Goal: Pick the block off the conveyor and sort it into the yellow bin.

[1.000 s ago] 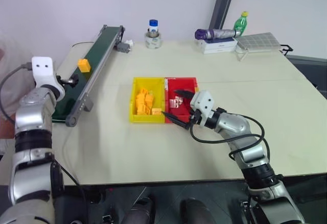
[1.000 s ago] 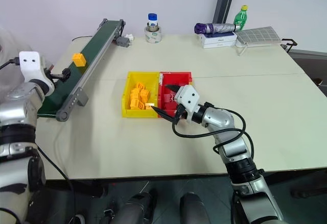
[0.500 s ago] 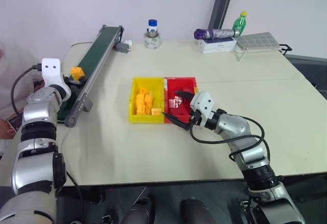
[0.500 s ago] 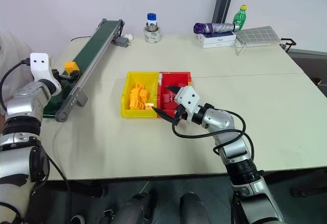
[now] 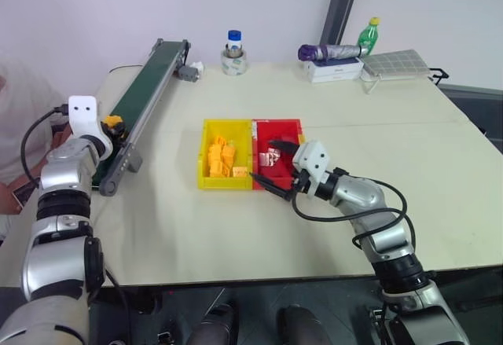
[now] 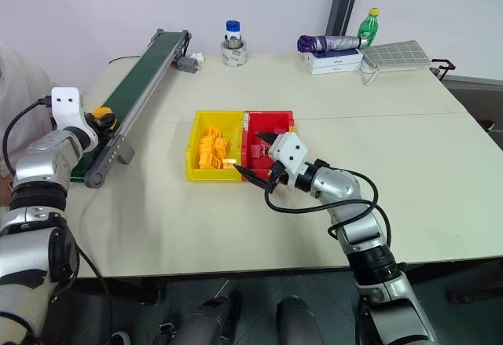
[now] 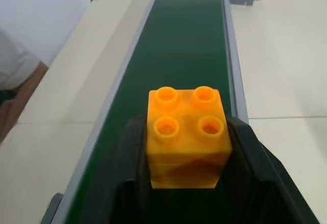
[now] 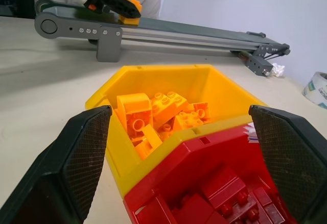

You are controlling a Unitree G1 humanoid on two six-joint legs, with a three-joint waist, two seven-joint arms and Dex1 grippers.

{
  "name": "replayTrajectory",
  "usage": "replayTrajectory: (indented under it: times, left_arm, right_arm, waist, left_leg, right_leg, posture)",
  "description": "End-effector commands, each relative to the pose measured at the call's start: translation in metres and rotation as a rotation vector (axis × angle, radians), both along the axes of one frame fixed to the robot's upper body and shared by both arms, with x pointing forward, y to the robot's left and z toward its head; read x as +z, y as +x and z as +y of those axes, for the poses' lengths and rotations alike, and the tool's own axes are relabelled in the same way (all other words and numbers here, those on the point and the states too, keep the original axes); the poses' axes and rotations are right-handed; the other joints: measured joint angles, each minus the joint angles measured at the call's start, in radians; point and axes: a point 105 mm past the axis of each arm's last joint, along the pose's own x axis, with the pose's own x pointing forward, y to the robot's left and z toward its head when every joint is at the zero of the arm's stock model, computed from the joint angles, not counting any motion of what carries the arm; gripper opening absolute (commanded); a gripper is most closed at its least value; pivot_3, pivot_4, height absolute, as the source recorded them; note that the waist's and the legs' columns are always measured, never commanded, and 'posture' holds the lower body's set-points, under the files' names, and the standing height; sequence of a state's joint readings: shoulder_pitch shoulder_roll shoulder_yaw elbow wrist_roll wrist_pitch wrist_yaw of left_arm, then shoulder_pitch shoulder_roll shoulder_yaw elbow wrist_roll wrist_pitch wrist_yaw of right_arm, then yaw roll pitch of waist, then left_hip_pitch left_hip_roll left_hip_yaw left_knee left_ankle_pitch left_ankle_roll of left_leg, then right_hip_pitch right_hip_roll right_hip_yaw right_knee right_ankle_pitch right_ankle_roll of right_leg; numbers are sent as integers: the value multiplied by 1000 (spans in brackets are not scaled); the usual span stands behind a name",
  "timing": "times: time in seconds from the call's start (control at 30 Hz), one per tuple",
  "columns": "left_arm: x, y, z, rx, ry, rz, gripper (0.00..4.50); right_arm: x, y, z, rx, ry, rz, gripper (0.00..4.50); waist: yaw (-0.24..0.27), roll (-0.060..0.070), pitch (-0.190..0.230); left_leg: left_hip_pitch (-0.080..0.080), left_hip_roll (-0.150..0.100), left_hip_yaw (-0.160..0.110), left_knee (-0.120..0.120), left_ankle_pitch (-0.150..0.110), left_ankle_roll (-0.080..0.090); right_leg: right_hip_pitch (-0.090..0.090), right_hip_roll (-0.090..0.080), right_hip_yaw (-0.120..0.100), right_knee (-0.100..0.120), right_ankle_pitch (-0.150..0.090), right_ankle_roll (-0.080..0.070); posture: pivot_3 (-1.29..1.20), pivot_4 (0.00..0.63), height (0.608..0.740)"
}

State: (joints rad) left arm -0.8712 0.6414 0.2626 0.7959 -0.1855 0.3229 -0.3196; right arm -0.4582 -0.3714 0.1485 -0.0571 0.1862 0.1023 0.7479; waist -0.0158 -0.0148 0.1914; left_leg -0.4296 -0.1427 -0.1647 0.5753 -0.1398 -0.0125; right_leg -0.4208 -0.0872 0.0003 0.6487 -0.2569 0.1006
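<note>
The block is clamped between the two black fingers of the left gripper, which is closed on its sides, studs upward. It is held over the near end of the conveyor, at the left of the counter; whether the block's base touches the green belt cannot quite be made out.

The right gripper is held wide apart and empty, hovering at the near edge of the two joined trays at the middle of the counter. The yellow bin is seen on the left, loaded with orange blocks, and the red bin is joined to its right side. At the far edge, a bottle and an umbrella are seen.
</note>
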Motion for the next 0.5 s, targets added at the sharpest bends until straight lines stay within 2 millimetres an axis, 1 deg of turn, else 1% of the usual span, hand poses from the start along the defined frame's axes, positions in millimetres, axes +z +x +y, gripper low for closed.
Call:
replayTrajectory:
  times: [0.03,0.07,0.1,0.13,0.2,0.3,0.37,0.43,0.5]
  left_arm:
    - [51,0,-20,-70,-71,-219,1324]
    - [61,-1,-29,-106,-106,-265,1324]
    - [72,-1,-50,-186,-139,-305,1324]
    - [78,-3,-69,-259,-155,-326,1324]
    - [81,-10,-102,-388,-135,-342,1324]
    - [67,-22,-152,-570,-73,-302,1324]
    - [62,-27,-169,-626,-61,-291,1324]
    - [55,-28,-187,-663,-113,-270,1324]
    - [42,-28,-208,-685,-105,-237,1324]
  right_arm:
    - [14,-4,1,13,14,-60,4500]
    - [14,-4,1,13,13,-60,4500]
    - [14,-4,2,13,14,-60,4500]
    - [14,-4,2,14,14,-61,4500]
    - [14,-4,3,15,15,-62,4500]
    - [16,-3,4,17,19,-64,4500]
    - [16,-3,4,17,21,-63,4500]
    - [15,-3,4,15,18,-63,4500]
    - [15,-4,3,10,18,-64,4500]
  waist:
    - [2,0,0]
    - [6,-1,0]
    - [8,-1,0]
    - [10,-1,0]
    - [6,-1,0]
    - [-2,-1,0]
    - [-6,-1,0]
    - [-5,-1,0]
    - [0,-1,0]
  left_leg:
    - [0,0,0,0,0,0]
    - [0,0,0,1,0,0]
    - [0,0,-1,1,0,0]
    - [-1,0,-2,2,0,0]
    - [-1,-1,-2,3,0,0]
    - [0,-1,0,2,0,0]
    - [1,0,0,1,0,0]
    - [1,1,0,1,2,1]
    - [1,1,-1,1,2,0]
  right_leg:
    - [0,0,0,0,0,0]
    - [0,0,0,0,0,0]
    - [1,0,0,0,0,0]
    - [1,0,-1,-1,0,0]
    - [2,-1,-1,-2,0,1]
    - [2,-1,0,-1,1,1]
    - [2,0,0,0,1,1]
    - [1,1,1,1,1,1]
    - [1,1,1,1,1,0]
  posture:
    - [0,150,740]
    - [0,150,740]
    - [0,150,740]
    - [0,150,740]
    - [0,150,740]
    - [0,150,740]
    - [0,150,740]
    - [0,150,740]
    - [0,150,740]
